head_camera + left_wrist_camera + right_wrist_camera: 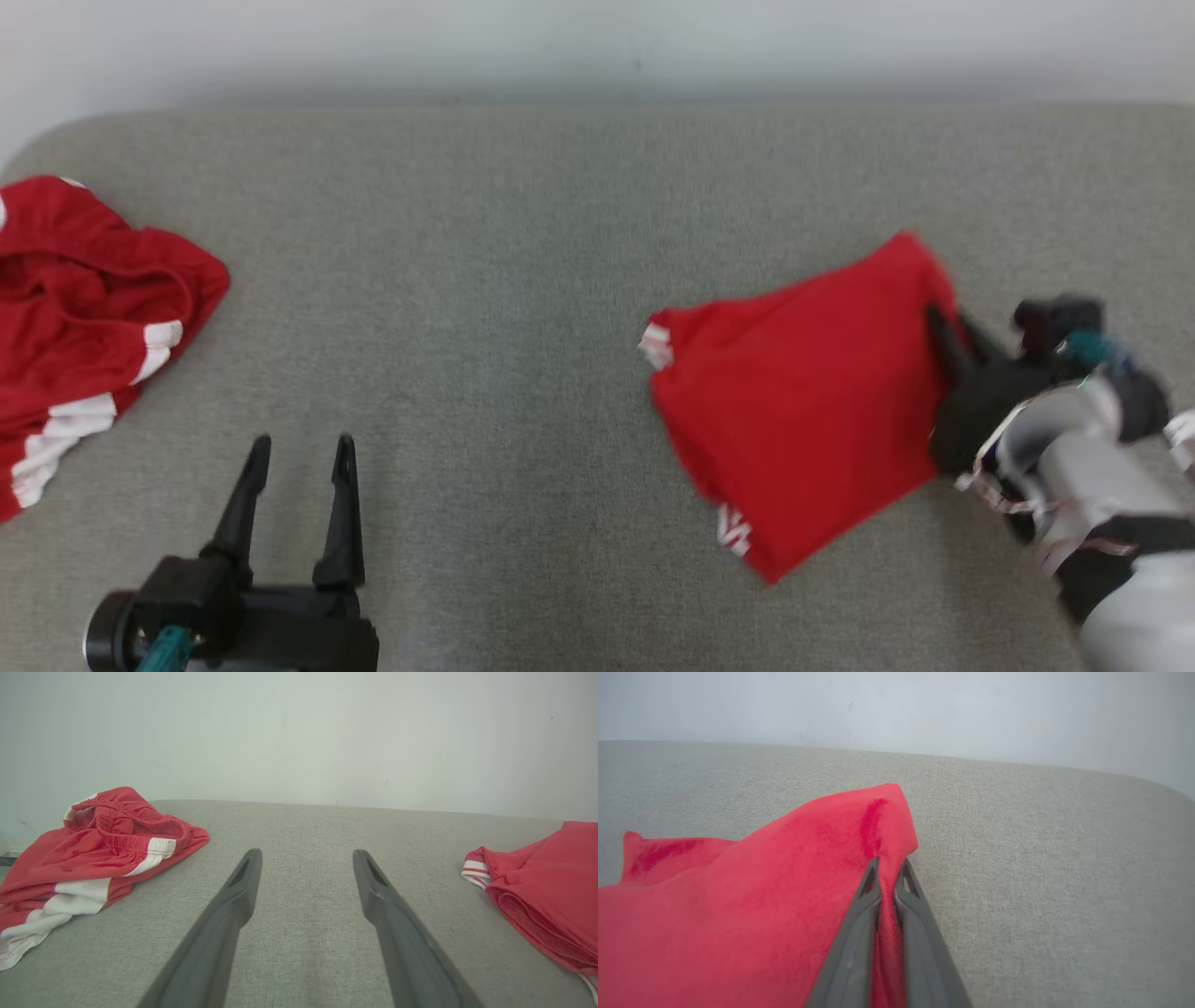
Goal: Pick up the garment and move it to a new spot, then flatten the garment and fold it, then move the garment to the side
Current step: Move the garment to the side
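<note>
Right gripper point(948, 327) is pinched tight on one edge of the folded red garment point(803, 401), cloth caught between its fingers, the rest lying to its left on the grey cushion point(513, 233). White marks at the hem, too blurred to read. Left gripper point(303, 446) spread wide, holding nothing, red-and-white shorts point(84, 308) off to its left

In the head view, you'll find the garment point(803, 411) and the right hand point(948, 325) pinching its right edge both smeared by blur, and its white markings are unreadable. Far left of the garment, the crumpled red clothing point(84, 308) runs off the picture's edge. The right wrist view crops the garment at left and bottom.
</note>
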Controlling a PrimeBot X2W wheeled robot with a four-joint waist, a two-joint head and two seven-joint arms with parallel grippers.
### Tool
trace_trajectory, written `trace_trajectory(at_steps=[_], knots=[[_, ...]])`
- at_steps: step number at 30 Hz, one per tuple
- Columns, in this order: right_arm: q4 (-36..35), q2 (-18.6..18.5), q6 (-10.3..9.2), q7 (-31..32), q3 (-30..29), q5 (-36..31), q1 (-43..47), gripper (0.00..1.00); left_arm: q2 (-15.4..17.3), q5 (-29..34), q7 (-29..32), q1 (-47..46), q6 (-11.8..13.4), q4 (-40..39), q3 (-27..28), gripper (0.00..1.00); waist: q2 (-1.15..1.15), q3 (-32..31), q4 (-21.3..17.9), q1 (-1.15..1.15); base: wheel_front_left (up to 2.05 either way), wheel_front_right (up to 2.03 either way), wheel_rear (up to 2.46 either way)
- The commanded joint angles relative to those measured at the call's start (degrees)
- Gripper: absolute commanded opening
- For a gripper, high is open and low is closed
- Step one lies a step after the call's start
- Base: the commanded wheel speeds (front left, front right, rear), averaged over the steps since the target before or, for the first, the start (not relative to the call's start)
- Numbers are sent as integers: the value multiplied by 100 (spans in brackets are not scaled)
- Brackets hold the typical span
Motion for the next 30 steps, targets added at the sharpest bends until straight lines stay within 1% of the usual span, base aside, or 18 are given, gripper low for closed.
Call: trace_trajectory(at_steps=[1, 8, 12, 16, 21, 30], knots=[[-40, -192, -12, 28, 53, -3, -197, 0, 0, -27, -1, -149, -13, -58, -15, 100, 0, 490, -120, -1, 0, 0, 0], [-262, -1198, -12, 261, 260, 167, -1077, 0, -3, 44, 0, -614, -84, -373, -52, 100, 0, 1354, -426, -1, 0, 0, 0], [-376, -1816, -12, 340, 203, 290, -1409, 0, 2, 111, 0, -846, -145, -498, -125, 100, 0, 1697, -531, -1, 0, 0, 0], [-502, -2302, -12, 444, 119, 385, -1669, 0, 76, 181, 0, -1034, -190, -596, -193, 100, 0, 1942, -624, -1, 0, 0, 0], [-645, -2690, -12, 629, 86, 482, -2043, 0, 170, 248, 0, -1144, -224, -775, -274, 100, 0, 2185, -725, -1, 0, 0, 0], [-543, -3010, -12, 904, 53, 401, -2591, 0, 229, 262, 0, -1135, -242, -1061, -330, 100, 0, 2374, -724, -1, 0, 0, 0]])
